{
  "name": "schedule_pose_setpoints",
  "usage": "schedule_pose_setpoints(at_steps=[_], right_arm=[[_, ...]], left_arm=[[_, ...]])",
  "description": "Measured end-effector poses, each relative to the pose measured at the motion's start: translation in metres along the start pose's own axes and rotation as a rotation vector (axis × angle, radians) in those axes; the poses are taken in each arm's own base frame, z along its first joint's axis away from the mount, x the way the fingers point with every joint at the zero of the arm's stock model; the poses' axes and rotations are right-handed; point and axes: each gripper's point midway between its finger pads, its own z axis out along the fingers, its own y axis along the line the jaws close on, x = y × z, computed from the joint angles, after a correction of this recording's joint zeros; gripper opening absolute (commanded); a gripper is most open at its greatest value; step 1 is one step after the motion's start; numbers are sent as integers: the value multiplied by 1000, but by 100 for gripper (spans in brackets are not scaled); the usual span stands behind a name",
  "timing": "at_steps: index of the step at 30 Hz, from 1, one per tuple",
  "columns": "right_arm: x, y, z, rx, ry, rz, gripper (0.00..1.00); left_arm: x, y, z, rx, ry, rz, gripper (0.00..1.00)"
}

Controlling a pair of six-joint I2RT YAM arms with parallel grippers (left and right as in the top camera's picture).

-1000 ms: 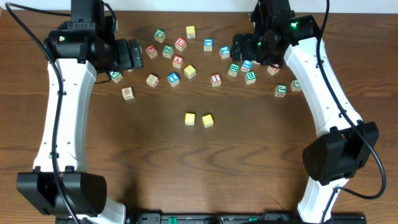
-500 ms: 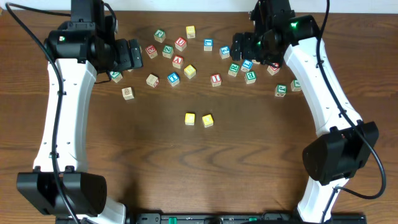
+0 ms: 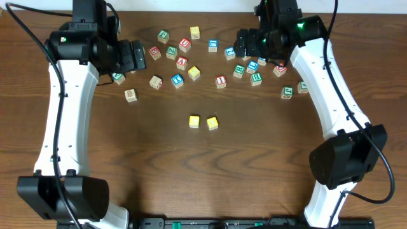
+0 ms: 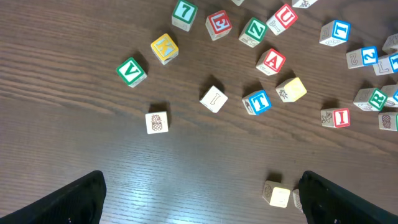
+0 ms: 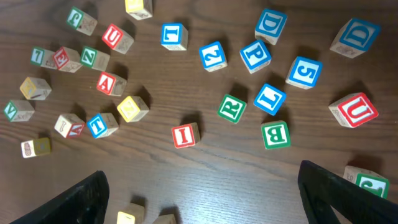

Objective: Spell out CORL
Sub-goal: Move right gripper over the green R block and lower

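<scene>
Logging table state: left gripper (image 4: pixel 200 186) hangs over the upper left of the table (image 3: pixel 191 178), jaws spread wide and holding nothing. In the left wrist view its fingers (image 4: pixel 81 199) sit at the 2 bottom corners of the frame, with a pale block on the wood between them, near the right finger. Right gripper (image 5: pixel 202 177) hangs over the upper right of the overhead frame, above the scattered letter blocks, jaws likewise wide open and empty. 2 yellow blocks (image 3: pixel 203 122) lie side by side at the centre of the overhead frame, just apart from each other and well apart from the scatter; their top letters cannot be read. Green R block (image 5: pixel 231 108) lies right of centre in the right wrist view, tilted on the wood. Blue L block (image 5: pixel 269 99) sits just beside it, to the upper right. A 2nd blue L block (image 5: pixel 173 35) lies near the top edge, left of centre. Red I block (image 5: pixel 185 135) lies lower left of the R, and green B block (image 5: pixel 275 135) lies just below the 1st L. None of these touches either gripper. No C or O face can be made out in any view.
</scene>
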Motion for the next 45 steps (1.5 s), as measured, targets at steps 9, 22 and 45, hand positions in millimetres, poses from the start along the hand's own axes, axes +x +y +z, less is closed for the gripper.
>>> schedule_pose_setpoints(at_steps=[9,22,45], right_arm=[[-2,1,0,-2,-7,-2,91],[-2,1,0,-2,-7,-1,89],[11,-1,63,21,65,-113,59]], left_arm=[[0,0,0,0,0,0,98],[0,0,0,0,0,0,98],[4,3,25,-13,61,-5,98]])
